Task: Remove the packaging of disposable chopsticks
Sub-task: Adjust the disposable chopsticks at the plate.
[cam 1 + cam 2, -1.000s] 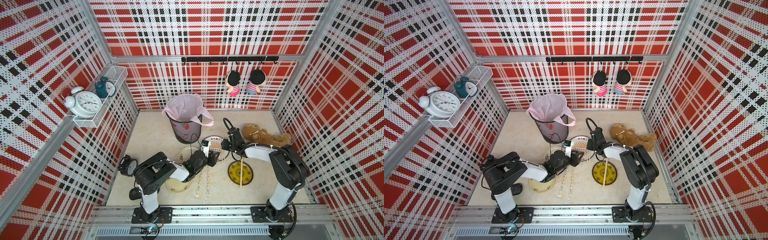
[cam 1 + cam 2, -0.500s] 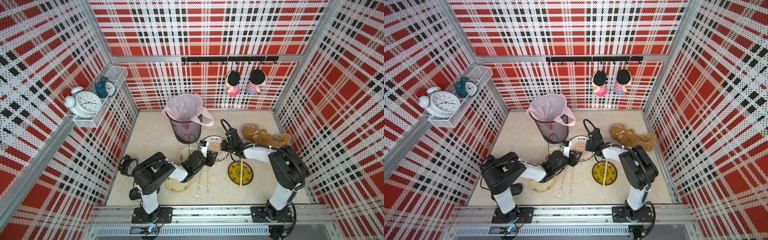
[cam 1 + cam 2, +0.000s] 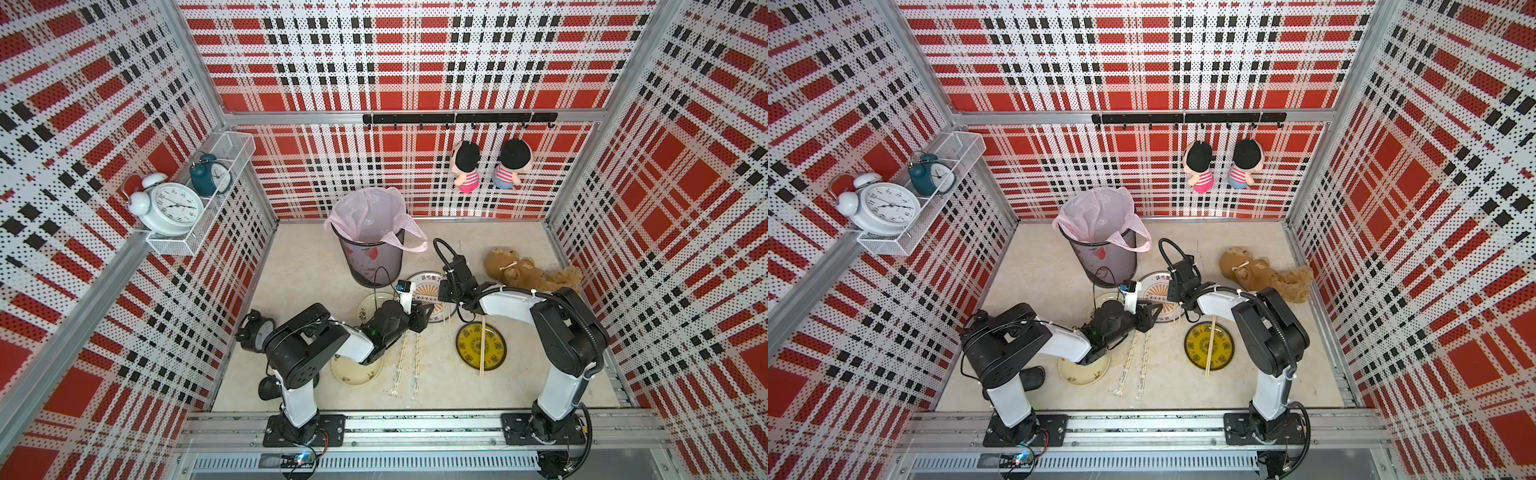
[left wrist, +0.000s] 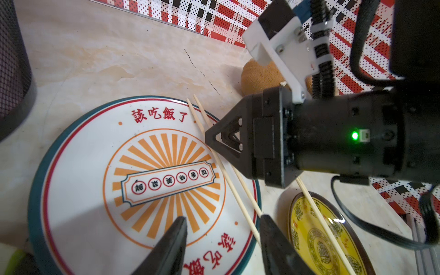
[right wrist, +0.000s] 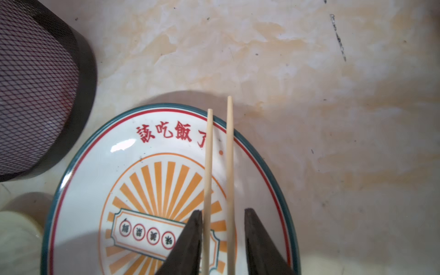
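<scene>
While both spread, right pincer (image 5: 222, 210) astride the bare chopsticks (image 5: 229, 154) on the plate (image 5: 95, 166), left pincer (image 4: 223, 216) at their other end.

Disposable chopsticks (image 5: 208, 166): pale bare wood, matt, smooth. Plate (image 5: 78, 181) under them: white glaze, glossy, light spot on it. Yellow plate (image 4: 309, 250): glossy too. Tabletop (image 5: 285, 59): beige marble-look, smooth, faint sheen, few scuffs. Bin (image 5: 35, 83): black metal mesh, matt; liner (image 3: 365, 216) thin pink plastic, translucent. Packaging (image 3: 399, 365): clear plastic. Right hand (image 5: 222, 214): matt black plastic. Teddy (image 3: 528, 274): fuzzy brown plush.
</scene>
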Robot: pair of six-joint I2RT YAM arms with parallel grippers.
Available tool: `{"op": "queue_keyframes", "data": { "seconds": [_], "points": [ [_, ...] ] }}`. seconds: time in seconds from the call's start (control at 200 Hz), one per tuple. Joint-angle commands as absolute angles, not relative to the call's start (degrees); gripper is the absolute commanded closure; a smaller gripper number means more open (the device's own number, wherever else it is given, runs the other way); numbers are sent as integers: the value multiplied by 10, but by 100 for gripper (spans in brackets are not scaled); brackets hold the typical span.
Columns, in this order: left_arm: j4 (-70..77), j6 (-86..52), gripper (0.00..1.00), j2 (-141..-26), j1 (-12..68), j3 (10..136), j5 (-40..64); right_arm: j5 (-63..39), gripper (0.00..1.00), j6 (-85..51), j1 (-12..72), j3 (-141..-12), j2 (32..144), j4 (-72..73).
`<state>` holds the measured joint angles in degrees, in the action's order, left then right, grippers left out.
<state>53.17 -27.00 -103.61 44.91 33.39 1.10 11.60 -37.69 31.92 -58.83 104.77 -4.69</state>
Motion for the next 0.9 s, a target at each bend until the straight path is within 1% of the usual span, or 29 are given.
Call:
{"op": "queue_keyframes", "data": {
  "seconds": [0.0,0.451,0.696,0.812,0.892],
  "points": [
    [550,-274,47,-1032,445,326,19,135,68,-379,325,-604,1060,-60],
    [551,-275,47,-1034,446,325,16,132,81,-380,325,-605,1067,-57],
    [552,-275,47,-1034,446,324,17,128,82,-379,325,-603,1066,-57],
    [552,-275,47,-1032,445,324,16,125,78,-380,325,-602,1065,-54],
    [552,-275,47,-1031,446,324,14,125,77,-380,325,-599,1059,-52]
  ]
}}
